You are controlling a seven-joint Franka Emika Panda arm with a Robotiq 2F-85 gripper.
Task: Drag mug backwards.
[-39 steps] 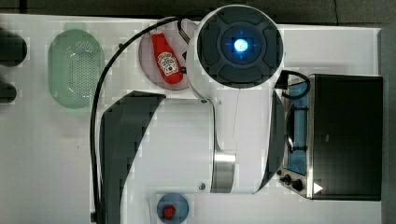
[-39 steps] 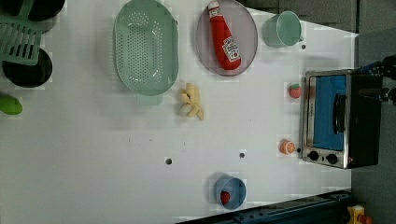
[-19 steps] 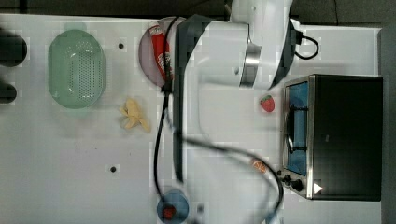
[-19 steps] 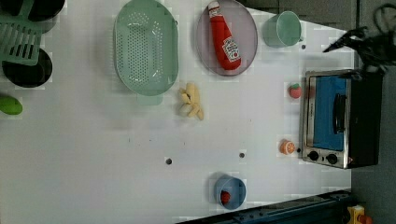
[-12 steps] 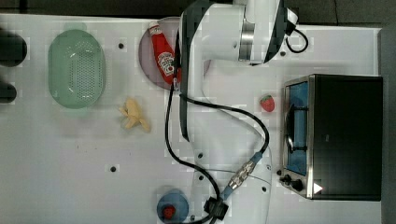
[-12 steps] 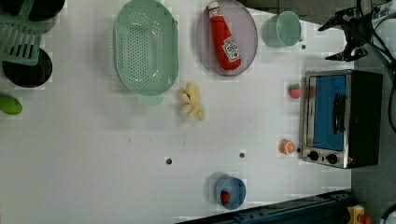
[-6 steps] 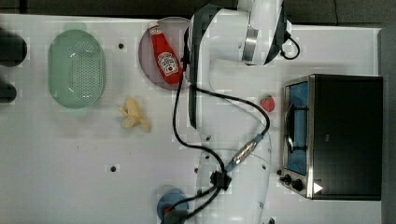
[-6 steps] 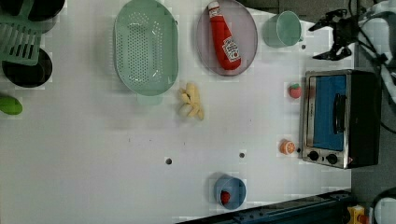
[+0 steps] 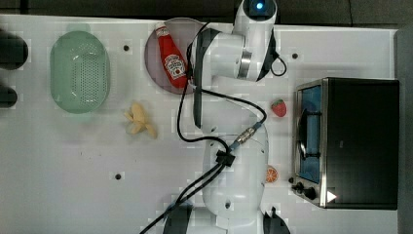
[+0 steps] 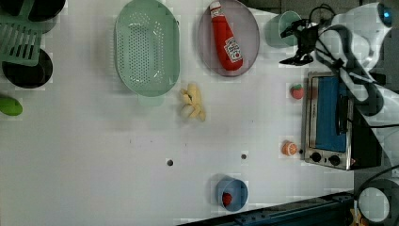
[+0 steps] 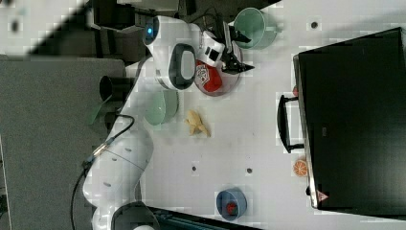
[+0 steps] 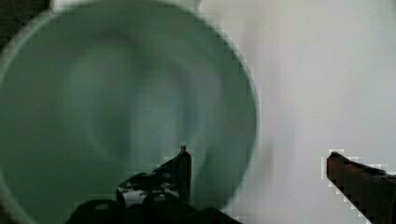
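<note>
a: where the surface (image 10: 94,155) is listed item by item, which entry is the mug (image 10: 281,28)?

b: small green mug, round, open side up. in the left view it stands at the top edge, just right of the purple plate (image 10: 249,28) that carries the ketchup bottle (image 10: 227,37). in the right view the mug (image 11: 251,21) sits at the top, above the plate and left of the toaster oven (image 11: 352,120).

a: and the jaws (image 10: 296,42)?

b: spread wide, holding nothing. in the left view they hang just right of the mug, one finger near its rim, the other lower, towards the toaster oven (image 10: 329,122). in the right view the jaws (image 11: 237,50) sit just below and left of the mug. in the wrist view one finger (image 12: 175,175) lies over the mug (image 12: 116,107) opening and the other finger (image 12: 359,179) over bare surface outside the wall, so the mug's rim falls between them. whether either finger touches the mug, i cannot tell.

a: remaining stock?

b: pale green colander (image 10: 147,47) left of the plate in the left view; peeled banana (image 10: 193,102) below the plate; strawberry (image 10: 296,91) and orange slice (image 10: 289,148) beside the oven; small blue dish (image 10: 232,194) with a red item near the bottom edge. in the top view the white arm (image 9: 234,161) runs up the middle, beside the bottle (image 9: 170,57).
</note>
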